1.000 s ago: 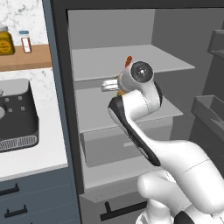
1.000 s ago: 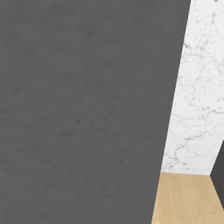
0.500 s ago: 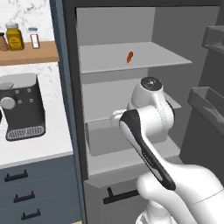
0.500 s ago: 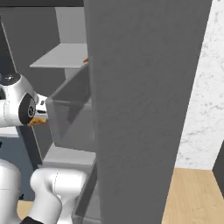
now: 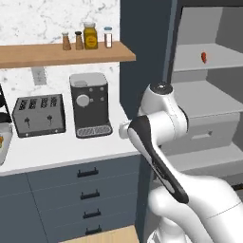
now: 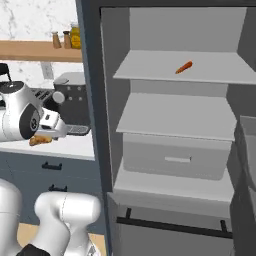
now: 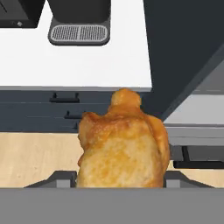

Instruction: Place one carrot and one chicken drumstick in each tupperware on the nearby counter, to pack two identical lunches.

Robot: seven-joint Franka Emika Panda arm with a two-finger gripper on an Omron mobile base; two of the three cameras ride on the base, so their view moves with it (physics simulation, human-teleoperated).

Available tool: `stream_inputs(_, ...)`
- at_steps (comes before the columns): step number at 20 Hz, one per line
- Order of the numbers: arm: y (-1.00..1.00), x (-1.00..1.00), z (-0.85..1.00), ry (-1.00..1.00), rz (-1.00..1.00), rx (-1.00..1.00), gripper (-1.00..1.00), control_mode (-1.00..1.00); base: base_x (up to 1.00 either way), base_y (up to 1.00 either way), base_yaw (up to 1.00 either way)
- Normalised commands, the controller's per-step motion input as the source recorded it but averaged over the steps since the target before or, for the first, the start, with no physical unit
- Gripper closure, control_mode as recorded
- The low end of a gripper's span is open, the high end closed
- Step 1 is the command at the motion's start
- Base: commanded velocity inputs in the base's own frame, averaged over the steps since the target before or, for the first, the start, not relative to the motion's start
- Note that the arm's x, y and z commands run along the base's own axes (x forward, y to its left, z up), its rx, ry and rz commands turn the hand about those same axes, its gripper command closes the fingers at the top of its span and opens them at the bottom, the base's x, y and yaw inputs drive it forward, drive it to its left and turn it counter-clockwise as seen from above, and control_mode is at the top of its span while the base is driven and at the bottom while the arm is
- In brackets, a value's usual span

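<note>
- The end effector (image 7: 120, 186) holds a chicken drumstick (image 7: 122, 146); in the hand view the golden-brown meat sits between the two fingers, whose tips are mostly hidden behind it. The jaws stand partly open, closed only as far as the thick piece allows.
- In the right base view the drumstick (image 6: 41, 140) shows as a small brown piece just under the end effector (image 6: 49, 131), in front of the surface (image 6: 70, 145) and to the left of the open fridge (image 6: 170, 125).
- Below the drumstick, the hand view shows the white surface (image 7: 65, 65), the dark drawers and the wooden floor, so the piece hangs near the edge of the surface and not yet over it.
- One carrot (image 6: 183, 67) lies on the upper shelf of the fridge, well apart from the arm.
- At the far left edge of the left base view a pale tub, probably a tupperware (image 5: 3, 142), stands on the surface beside the toaster (image 5: 39, 115); something orange seems to be inside, but I cannot tell what it is.
- I judge the drumstick to be light and rather firm, with an uneven, possibly greasy skin, so it could turn or slip between the fingers.
- The thick meaty middle looks the best place to hold, as here; the narrow bone end would give less contact.
- The coffee machine (image 5: 90, 104) stands between the arm and the tub, so the carrying path should pass in front of it.
</note>
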Motion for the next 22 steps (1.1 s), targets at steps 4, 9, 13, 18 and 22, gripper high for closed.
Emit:
stream_inputs(4, 0.0, 0.0, 0.0, 0.0, 0.0, 0.0, 1.0, 1.0, 0.49, 1.0, 0.08)
stream_inputs(9, 0.0, 0.0, 0.0, 0.0, 0.0, 0.0, 1.0, 1.0, 0.22, 1.0, 0.09)
stream_inputs(13, 0.0, 0.0, 0.0, 0.0, 0.0, 0.0, 1.0, 1.0, -0.09, 1.0, 0.02)
stream_inputs(18, 0.0, 0.0, 0.0, 0.0, 0.0, 0.0, 1.0, 1.0, 0.13, 1.0, -0.03)
stream_inputs(22, 0.0, 0.0, 0.0, 0.0, 0.0, 0.0, 1.0, 1.0, 0.9, 1.0, -0.31)
